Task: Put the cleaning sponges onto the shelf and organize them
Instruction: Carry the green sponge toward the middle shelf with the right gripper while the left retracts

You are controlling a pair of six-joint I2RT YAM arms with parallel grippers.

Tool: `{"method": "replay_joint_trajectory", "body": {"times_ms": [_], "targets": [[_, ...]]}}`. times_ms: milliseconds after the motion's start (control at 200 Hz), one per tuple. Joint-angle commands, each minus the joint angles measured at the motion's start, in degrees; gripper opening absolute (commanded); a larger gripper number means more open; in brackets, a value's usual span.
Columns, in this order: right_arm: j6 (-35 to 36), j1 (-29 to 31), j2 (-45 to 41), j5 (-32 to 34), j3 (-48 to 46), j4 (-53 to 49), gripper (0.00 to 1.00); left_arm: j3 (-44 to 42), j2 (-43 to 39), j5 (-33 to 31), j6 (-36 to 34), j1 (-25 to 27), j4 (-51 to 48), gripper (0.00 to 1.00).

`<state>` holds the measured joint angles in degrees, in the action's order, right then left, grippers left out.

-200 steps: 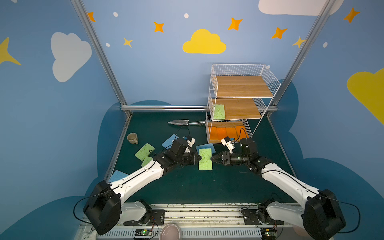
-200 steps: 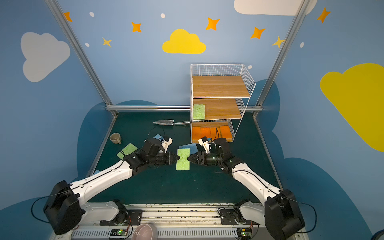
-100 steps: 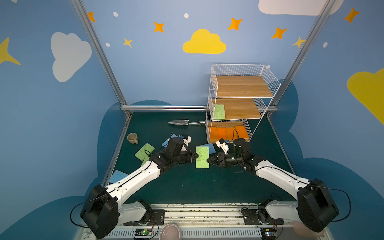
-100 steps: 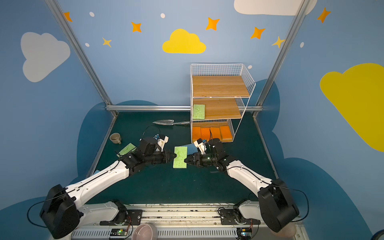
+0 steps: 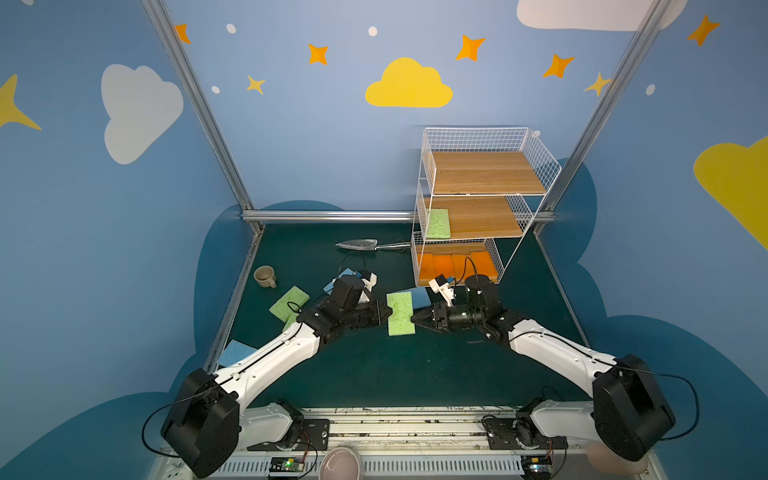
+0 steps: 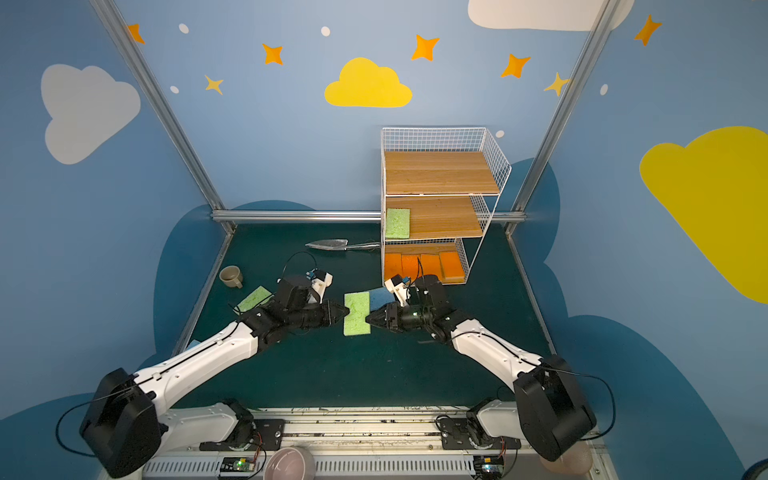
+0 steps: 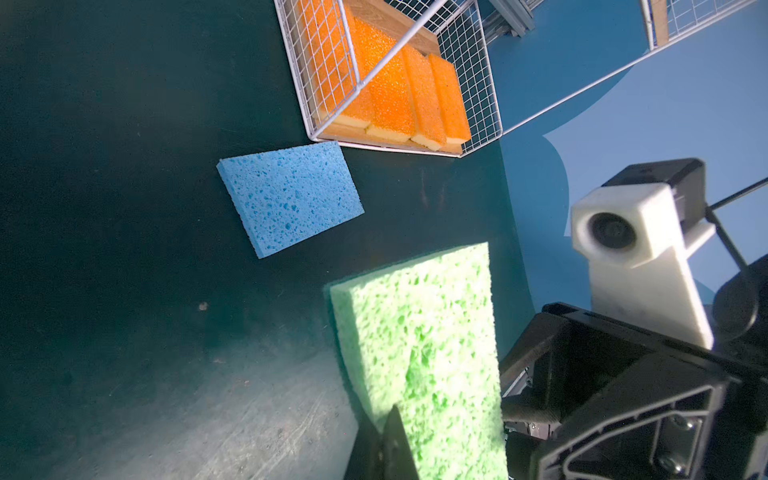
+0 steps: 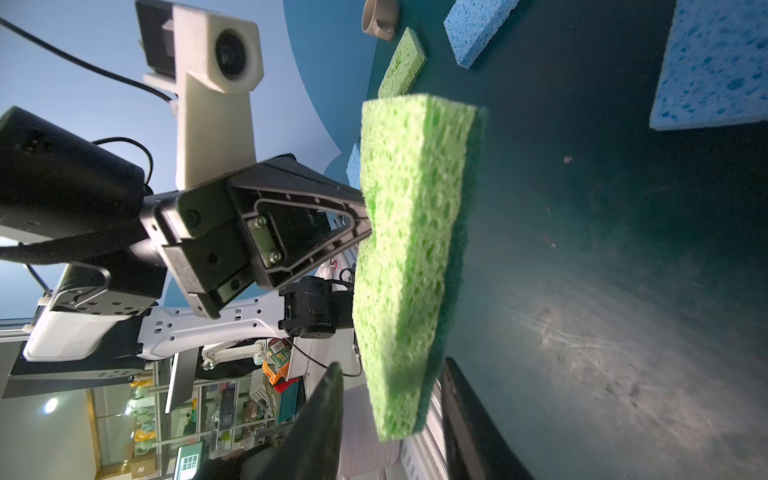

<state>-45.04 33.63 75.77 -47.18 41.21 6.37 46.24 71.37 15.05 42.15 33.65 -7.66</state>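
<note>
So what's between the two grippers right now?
A green sponge, seen in both top views. The left gripper is shut on one long edge. The right gripper has open jaws flanking the opposite edge, as the right wrist view shows.

A dark green table (image 5: pixel 395 374) is shown, scuffed pale toward the front. A tan mug (image 5: pixel 265 276) is stood upright near its left edge, with the handle turned to the front. A metal trowel (image 5: pixel 360 244) is laid flat near the back, with the blade pointed left. A pink bowl (image 5: pixel 341 464) is seen at the front edge, cut off by the frame. The space is bounded by blue walls (image 5: pixel 291 137) painted with a yellow cloud (image 5: pixel 408 85), a grey cloud (image 5: pixel 137 110) and orange stars (image 5: pixel 318 54). Aluminium posts (image 5: pixel 199 108) are set in the corners, joined by a bar (image 5: pixel 328 216) along the back.
</note>
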Motion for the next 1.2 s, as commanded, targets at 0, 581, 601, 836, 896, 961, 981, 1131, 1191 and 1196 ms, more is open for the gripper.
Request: {"method": "replay_joint_trajectory", "body": {"times_ms": [0, 581, 601, 836, 896, 961, 981, 1131, 1191, 1196], "targets": [[-0.5, 0.4, 0.9, -1.0, 1.1, 1.8, 0.39, -0.2, 0.2, 0.9, 0.7, -0.4, 2.1, 0.03], [-2.6, 0.8, 2.5, -1.2, 1.2, 5.0, 0.25, 0.1, 1.0, 1.5, 1.6, -0.9, 3.5, 0.03], [-2.7, 0.9, 2.5, -1.3, 1.1, 5.0, 0.24, 0.2, 1.0, 1.5, 1.6, -0.9, 3.5, 0.03], [-2.5, 0.7, 1.9, -0.7, 1.9, 3.9, 0.13, 0.3, 1.1, 1.7, 1.6, -1.0, 3.4, 0.24], [-2.1, 0.4, 1.3, -0.4, 2.3, 3.0, 0.11, 0.3, 0.7, 1.5, 1.4, -1.1, 3.1, 0.58], [-1.8, -0.4, 0.3, -0.2, 2.6, 1.8, 0.09, 0.4, 0.1, 0.9, 0.7, -1.0, 2.1, 0.79], [-1.7, -0.7, 0.0, -0.2, 2.7, 1.4, 0.09, 0.4, -0.2, 0.7, 0.5, -1.0, 1.8, 0.84], [0.3, -4.8, -3.1, -1.8, 4.1, -3.5, 0.09, -0.5, -2.9, -1.3, -1.5, -1.3, -0.8, 0.99], [1.7, -7.1, -4.5, -2.8, 5.1, -6.5, 0.09, -1.5, -4.0, -1.3, -1.8, -1.7, -1.2, 0.99], [1.8, -7.4, -4.6, -2.9, 5.2, -6.7, 0.09, -1.6, -4.1, -1.3, -1.9, -1.8, -1.2, 0.99]]}}
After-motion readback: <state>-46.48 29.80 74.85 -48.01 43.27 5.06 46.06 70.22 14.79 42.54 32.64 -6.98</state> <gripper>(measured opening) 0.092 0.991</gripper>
